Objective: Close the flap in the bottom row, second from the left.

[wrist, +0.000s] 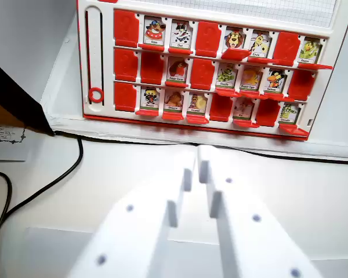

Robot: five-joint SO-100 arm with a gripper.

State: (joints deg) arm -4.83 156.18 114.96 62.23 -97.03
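The tool [198, 152] is being held low over the white table [313, 191], its two white fingers [232, 220] drawn almost together — only a thin slit is being left between the tips. Nothing is being gripped or touched by it. The tips are being kept just short of the red-and-white game board [95, 35], which is being propped upright at the far side of the table. In the board's bottom row, the flap second from the left [150, 98] is being shown folded down, its picture card facing the camera, well apart from the tool and towards the wrist view's left. A black cable [58, 176] is being trailed across the table at the left.
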